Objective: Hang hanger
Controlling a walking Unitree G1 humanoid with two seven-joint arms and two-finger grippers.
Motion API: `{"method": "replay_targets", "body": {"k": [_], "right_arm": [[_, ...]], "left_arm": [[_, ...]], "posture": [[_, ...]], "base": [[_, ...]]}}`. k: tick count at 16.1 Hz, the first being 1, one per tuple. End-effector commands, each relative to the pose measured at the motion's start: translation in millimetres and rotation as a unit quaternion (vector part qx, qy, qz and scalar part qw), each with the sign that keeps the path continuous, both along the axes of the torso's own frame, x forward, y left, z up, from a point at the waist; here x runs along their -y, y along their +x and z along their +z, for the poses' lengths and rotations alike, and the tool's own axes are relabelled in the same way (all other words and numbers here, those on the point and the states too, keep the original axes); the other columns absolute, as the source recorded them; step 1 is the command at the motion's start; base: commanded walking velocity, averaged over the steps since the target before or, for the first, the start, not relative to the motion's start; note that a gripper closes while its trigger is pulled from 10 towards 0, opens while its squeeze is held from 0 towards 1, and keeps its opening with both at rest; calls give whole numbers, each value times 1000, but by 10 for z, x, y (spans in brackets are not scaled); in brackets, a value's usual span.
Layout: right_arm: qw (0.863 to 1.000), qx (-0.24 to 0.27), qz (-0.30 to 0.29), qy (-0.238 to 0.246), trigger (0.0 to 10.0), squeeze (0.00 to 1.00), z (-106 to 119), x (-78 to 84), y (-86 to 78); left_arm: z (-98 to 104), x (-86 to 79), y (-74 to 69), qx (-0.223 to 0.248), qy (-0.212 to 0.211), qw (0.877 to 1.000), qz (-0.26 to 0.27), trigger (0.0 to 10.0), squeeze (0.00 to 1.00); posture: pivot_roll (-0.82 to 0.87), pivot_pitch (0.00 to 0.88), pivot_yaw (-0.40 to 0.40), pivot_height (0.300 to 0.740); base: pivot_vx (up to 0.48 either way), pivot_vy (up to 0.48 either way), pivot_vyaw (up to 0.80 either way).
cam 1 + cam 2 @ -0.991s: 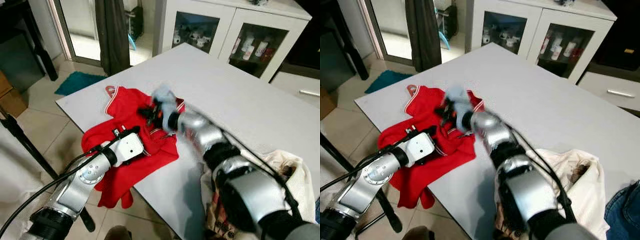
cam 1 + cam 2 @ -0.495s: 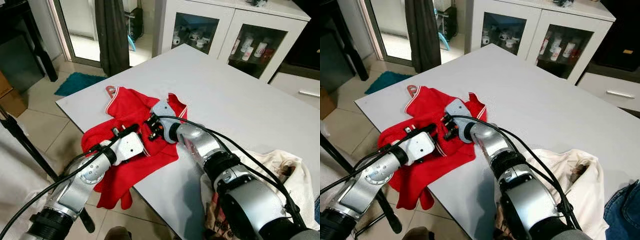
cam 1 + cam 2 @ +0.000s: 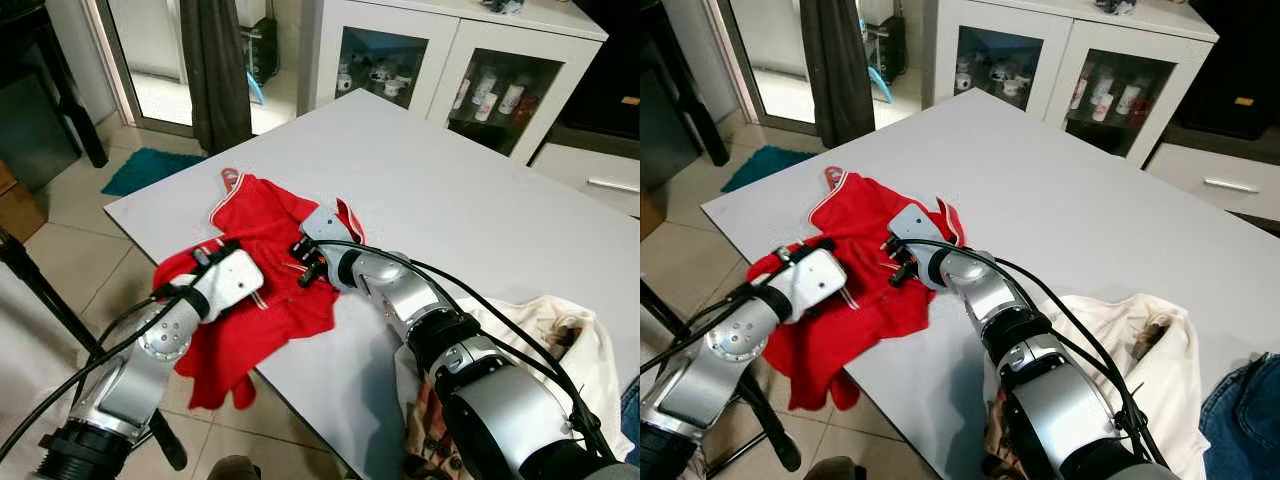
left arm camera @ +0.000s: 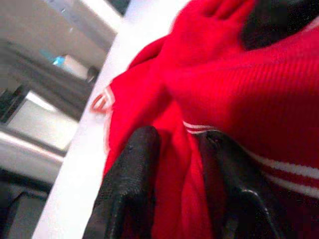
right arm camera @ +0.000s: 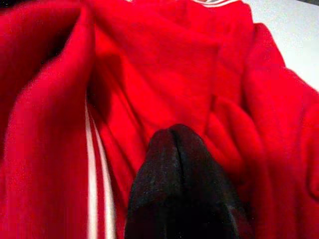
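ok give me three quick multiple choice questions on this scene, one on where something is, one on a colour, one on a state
1. Where does the red garment lie?
A. over the near left corner of the white table, part hanging off the edge
B. folded on top of the cabinet
C. on the floor by the teal mat

2. What colour is the trim along the garment's edges?
A. black
B. white
C. yellow

3. How do the left end effector's fingers stand?
A. resting on bare table
B. shut with nothing between them
C. apart, with a fold of red fabric between them

Answers: 1 A, the eye views show it draped over the table corner with cloth hanging below. 2 B, white stripes run along its borders. 3 C, the left wrist view shows red cloth between two separated black fingers.
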State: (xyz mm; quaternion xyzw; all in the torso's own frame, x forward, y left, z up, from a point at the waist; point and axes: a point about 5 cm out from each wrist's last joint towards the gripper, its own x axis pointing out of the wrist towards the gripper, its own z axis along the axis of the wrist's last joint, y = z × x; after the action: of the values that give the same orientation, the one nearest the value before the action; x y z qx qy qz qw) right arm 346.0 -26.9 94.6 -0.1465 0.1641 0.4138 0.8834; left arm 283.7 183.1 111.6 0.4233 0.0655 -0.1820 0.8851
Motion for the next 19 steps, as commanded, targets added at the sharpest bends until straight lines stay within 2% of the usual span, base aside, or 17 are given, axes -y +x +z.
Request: {"method": "replay_targets", "body": {"k": [1, 3, 4, 5, 13, 15, 16, 17, 18, 19], "right_arm": [[995, -59, -56, -59, 10000, 0, -329, 405, -59], [995, -58, -57, -59, 10000, 0, -330, 412, -58], [995, -59, -58, -61, 10000, 0, -338, 438, -60], [994, -59, -61, -63, 10000, 0, -348, 460, -61], [993, -60, -77, -73, 10000, 0, -362, 569, -44], [992, -61, -78, -74, 10000, 0, -363, 573, -42], [992, -61, -78, -73, 10000, 0, -361, 567, -41], [993, -59, -80, -69, 10000, 0, -352, 559, -37], [993, -55, -87, -52, 10000, 0, -316, 540, -17], [994, -46, -99, -25, 10000, 0, -238, 515, 28]], "left_arm": [[101, -450, 50, 24, 16, 992, 120, 10000, 0], [140, -449, 63, 35, -3, 991, 129, 10000, 0], [219, -446, 78, 51, -37, 988, 141, 10000, 0], [252, -462, 78, 55, -44, 987, 147, 10000, 0], [369, -720, -31, 56, 20, 987, 148, 10000, 0], [434, -751, -39, 71, 10, 986, 149, 10000, 0], [496, -710, -36, 79, -61, 984, 146, 10000, 0], [551, -620, -38, 76, -155, 977, 128, 10000, 0], [589, -497, -55, 62, -245, 963, 96, 10000, 0], [600, -354, -95, 40, -309, 949, 49, 10000, 0]], "posture": [[170, 13, -55, 740], [168, 11, -56, 740], [168, 10, -57, 740], [168, 10, -57, 740], [166, 6, -59, 740], [169, 6, -59, 740], [171, 5, -59, 740], [173, 5, -58, 740], [174, 6, -57, 740], [173, 5, -56, 740]], "base": [[0, 0, 0], [0, 0, 0], [0, 0, 0], [0, 0, 0], [0, 0, 0], [0, 0, 0], [0, 0, 0], [0, 0, 0], [0, 0, 0], [0, 0, 0]]}}
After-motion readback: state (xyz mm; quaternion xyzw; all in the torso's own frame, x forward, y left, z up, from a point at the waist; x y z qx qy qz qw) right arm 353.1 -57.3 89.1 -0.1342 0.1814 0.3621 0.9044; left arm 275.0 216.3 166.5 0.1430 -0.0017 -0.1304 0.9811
